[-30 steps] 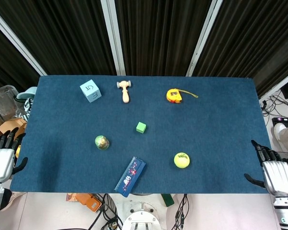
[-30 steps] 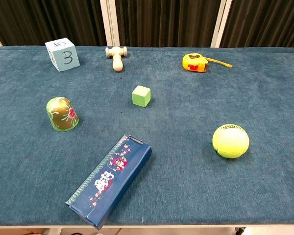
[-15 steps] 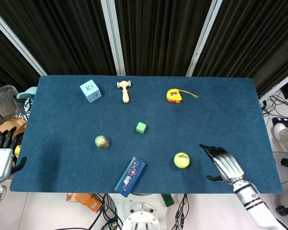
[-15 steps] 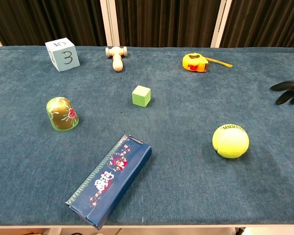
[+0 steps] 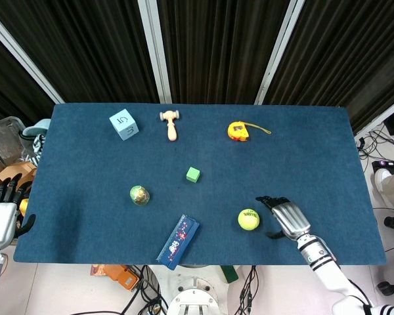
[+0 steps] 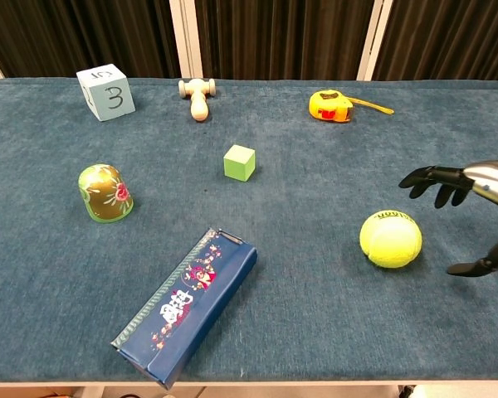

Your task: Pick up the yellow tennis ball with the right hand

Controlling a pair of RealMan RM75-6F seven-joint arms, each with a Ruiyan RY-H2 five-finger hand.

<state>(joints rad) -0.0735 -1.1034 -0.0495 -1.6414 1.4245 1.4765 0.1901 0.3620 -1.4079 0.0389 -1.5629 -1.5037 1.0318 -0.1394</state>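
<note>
The yellow tennis ball (image 5: 249, 219) (image 6: 390, 239) rests on the blue table near its front edge, right of centre. My right hand (image 5: 284, 216) (image 6: 473, 199) hovers just to the ball's right, fingers spread and curved toward it, with a small gap between them and the ball. It holds nothing. My left hand (image 5: 1, 213) hangs off the table's left edge, fingers apart and empty; the chest view does not show it.
A dark blue patterned box (image 5: 178, 241) lies left of the ball. Further off stand a painted green egg-shaped doll (image 5: 140, 195), a small green cube (image 5: 193, 174), a yellow tape measure (image 5: 238, 130), a wooden mallet (image 5: 171, 124) and a light blue die (image 5: 123, 124).
My right hand has swept in from the table's right edge to just beside the ball. The ball and the left hand have stayed put.
</note>
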